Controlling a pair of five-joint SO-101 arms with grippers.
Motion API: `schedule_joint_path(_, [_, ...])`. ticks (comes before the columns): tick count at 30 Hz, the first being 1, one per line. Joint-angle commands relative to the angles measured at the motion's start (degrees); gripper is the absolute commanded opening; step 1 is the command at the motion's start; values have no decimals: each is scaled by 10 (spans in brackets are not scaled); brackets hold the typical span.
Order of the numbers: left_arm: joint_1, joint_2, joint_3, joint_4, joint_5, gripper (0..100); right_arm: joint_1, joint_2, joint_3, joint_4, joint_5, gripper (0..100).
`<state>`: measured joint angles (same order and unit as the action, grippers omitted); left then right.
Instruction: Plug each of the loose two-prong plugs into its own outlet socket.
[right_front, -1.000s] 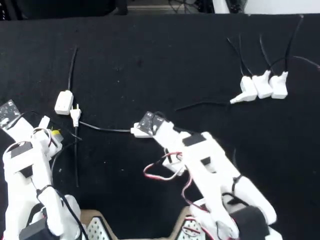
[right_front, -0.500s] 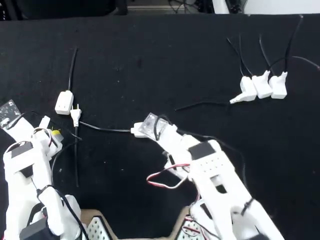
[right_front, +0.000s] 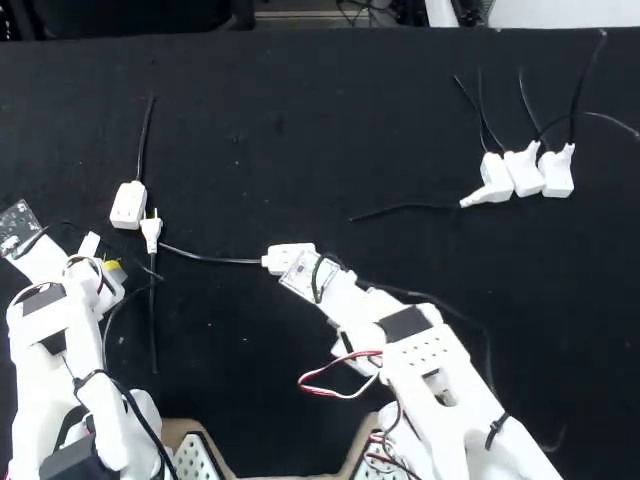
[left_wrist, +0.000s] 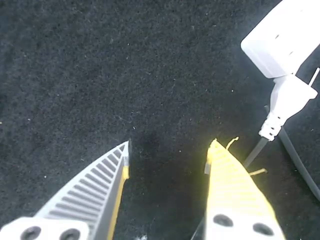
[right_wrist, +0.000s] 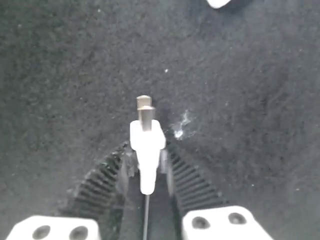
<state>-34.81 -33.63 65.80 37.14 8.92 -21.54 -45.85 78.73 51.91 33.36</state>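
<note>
The right claw (right_front: 304, 272) is clamped on a small white plug (right_wrist: 146, 147). It pinches the body, with the two prongs (right_wrist: 144, 106) sticking out ahead and the cord running back between the fingers.

From above, a white socket (right_front: 285, 257) lies on the black table (right_front: 300, 110) just past the claw's tip, up and to the left of it. They are close but do not touch. The socket's long axis runs roughly across the table, with its cable trailing off to the left, while the arm comes in on a slant from the lower right. I'd judge the coming move turns on swinging the prongs round to the socket's open end, since as held they don't look lined up with it.

The right wrist view adds what the high view cannot. The prongs sit one over the other and point at bare table, with a white corner (probably that socket) at the picture's edge.

The left claw (left_wrist: 169, 147) gapes wide with nothing in it, near the table's left side. Its wrist view shows a second plug (left_wrist: 290, 97) lying loose just beside a second socket (left_wrist: 280, 35), prongs not in. That pair lies well apart from the right claw and much nearer the left arm.
</note>
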Motion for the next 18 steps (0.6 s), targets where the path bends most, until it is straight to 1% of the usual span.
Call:
schedule_joint_path(1, [7,-20,-5,-7,1,249,0,-12,-10,4,-2,129])
schedule_joint_path(8, [7,-20,-5,-7,1,249,0,-15,-13,2,-4,11])
schedule_joint_path(14, [7,-20,-5,-7,1,249,0,-16,-58,28,-11,11])
schedule_joint_path(16, [10,-20,-5,-7,1,249,-3,-13,-93,40,-37,11])
schedule_joint_path(18, [31,-18,-5,-7,0,249,-4,-13,-120,35,-67,11])
